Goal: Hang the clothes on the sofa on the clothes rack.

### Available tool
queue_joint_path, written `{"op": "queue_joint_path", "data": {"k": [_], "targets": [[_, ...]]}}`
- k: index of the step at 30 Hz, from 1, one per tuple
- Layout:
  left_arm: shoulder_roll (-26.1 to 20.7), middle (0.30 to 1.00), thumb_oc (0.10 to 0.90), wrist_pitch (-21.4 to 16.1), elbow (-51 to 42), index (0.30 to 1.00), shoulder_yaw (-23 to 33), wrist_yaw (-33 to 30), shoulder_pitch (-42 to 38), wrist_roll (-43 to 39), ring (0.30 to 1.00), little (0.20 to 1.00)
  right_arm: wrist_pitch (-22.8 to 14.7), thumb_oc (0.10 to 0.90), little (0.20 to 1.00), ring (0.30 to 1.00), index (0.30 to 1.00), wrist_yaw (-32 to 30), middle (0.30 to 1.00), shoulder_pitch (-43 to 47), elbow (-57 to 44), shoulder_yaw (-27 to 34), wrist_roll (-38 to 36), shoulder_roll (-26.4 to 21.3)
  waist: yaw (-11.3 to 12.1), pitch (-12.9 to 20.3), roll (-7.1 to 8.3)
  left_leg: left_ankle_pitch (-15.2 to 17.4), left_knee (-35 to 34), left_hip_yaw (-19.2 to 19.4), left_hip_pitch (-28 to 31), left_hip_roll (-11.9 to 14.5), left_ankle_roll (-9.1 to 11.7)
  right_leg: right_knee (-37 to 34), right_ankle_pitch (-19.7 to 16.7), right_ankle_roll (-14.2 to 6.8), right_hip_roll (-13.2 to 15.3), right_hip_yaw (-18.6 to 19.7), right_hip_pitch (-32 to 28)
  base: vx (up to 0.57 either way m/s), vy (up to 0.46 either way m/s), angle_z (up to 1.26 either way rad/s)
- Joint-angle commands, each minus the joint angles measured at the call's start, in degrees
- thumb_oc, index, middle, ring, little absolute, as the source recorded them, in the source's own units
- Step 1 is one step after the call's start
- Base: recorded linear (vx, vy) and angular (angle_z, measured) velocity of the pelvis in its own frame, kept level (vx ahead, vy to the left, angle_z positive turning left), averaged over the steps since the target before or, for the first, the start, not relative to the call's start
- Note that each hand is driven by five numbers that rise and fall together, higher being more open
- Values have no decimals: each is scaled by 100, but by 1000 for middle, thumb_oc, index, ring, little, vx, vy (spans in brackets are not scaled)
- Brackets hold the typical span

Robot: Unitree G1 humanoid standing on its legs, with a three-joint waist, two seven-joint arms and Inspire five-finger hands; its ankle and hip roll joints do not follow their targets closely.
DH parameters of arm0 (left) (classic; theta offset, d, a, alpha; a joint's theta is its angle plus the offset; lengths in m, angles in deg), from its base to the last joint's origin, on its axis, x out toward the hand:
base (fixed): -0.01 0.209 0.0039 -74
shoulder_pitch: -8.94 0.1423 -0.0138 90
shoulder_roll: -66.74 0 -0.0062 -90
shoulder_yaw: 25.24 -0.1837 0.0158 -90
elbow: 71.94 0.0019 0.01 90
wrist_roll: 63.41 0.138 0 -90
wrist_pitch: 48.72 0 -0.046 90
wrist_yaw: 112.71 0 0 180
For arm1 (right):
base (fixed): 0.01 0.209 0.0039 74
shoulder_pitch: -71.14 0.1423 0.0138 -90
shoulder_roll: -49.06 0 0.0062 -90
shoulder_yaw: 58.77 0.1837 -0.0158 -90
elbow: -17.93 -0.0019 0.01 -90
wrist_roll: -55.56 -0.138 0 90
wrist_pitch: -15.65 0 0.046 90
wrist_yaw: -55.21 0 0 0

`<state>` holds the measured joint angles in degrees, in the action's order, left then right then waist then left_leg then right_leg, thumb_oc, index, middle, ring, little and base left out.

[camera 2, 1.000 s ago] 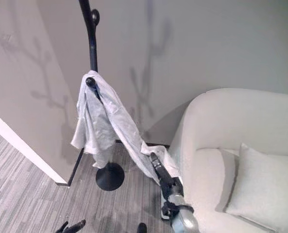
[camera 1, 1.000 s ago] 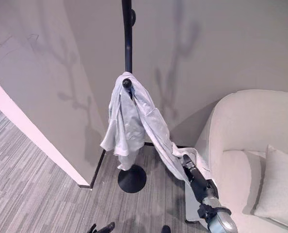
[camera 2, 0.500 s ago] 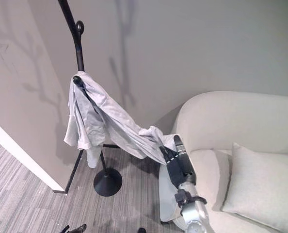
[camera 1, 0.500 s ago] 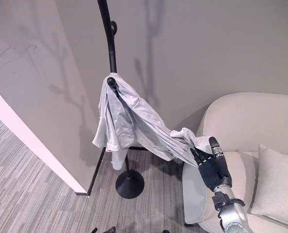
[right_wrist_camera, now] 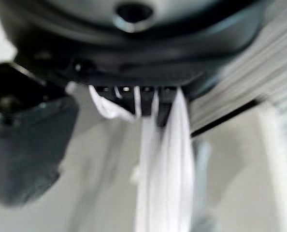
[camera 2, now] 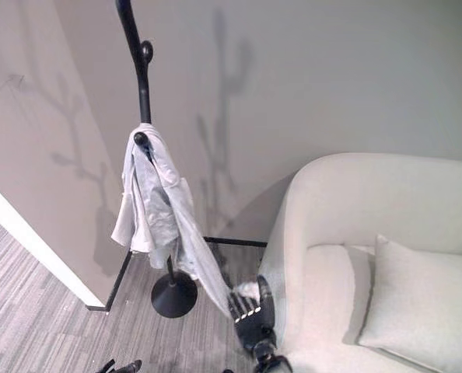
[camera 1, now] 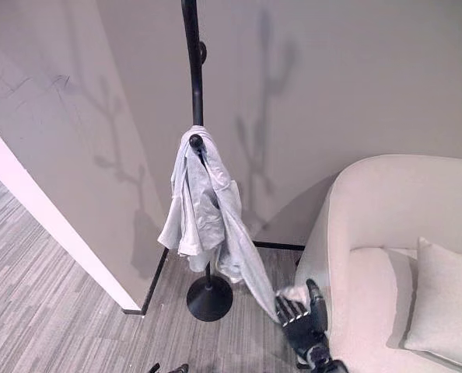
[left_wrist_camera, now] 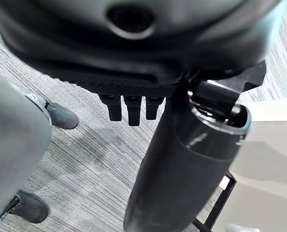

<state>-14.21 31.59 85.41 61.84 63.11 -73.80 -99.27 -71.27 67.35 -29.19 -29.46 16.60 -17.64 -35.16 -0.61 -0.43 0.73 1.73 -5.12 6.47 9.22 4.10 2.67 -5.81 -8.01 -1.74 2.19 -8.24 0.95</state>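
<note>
**Robot hand on the shirt tail, shirt on the peg**

My right robot hand [camera 1: 302, 320] sits low beside the sofa [camera 1: 394, 225], and in its wrist view the fingers [right_wrist_camera: 148, 96] curl round a strand of the white shirt [camera 1: 204, 206], so I am gripping the hem. My left robot hand [left_wrist_camera: 129, 108] hangs over the grey carpet [camera 1: 52, 272], fingers relaxed and holding nothing.

The shirt is draped over a lower peg [camera 1: 195, 141] of the black clothes rack [camera 1: 192, 70], bunched there, with one long tail running down to my right hand.

The danger, as I judge it, is that tail. If I draw the hand away without letting go, the pull could drag the shirt off the peg, or tip the rack on its round base [camera 1: 209, 298]. Cloth snagged between the fingers could do the same on release.
</note>
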Motion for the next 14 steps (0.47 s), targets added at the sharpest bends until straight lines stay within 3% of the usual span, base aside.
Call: {"op": "queue_joint_path", "data": {"k": [1,4,8,10,14], "targets": [[-124,900,800,-96,166,900,-94,216,-328,61,900,900,338,800,900,900,900,64,900,33,9,-213,789,-285,3,30,276,33,12,-108,-319,23,176,96,720,-475,381,43,-530,3,9,6],[-125,900,800,-76,274,900,-166,253,-435,77,900,900,319,800,900,900,900,-99,900,350,1424,145,1075,1,28,34,252,24,12,-140,-331,10,160,89,714,-473,388,19,-542,3,7,2],[-96,900,800,-95,660,900,-131,193,-641,292,900,900,-31,800,900,900,900,-621,900,1117,3848,1362,1562,169,39,80,192,57,12,-169,-330,-2,123,81,733,-471,399,17,-572,16,13,2],[-54,900,800,-81,757,900,-148,173,-687,406,900,900,-111,800,900,900,900,-858,900,1321,4448,1831,1650,141,33,126,151,86,12,-193,-321,-15,98,81,752,-465,404,2,-601,37,15,6],[-13,900,800,-110,766,900,-198,250,-670,403,900,900,-74,800,900,900,900,-759,900,1270,4426,1844,1679,195,27,141,146,87,12,-217,-318,-17,90,81,762,-455,402,-3,-615,7,4,2]]}}
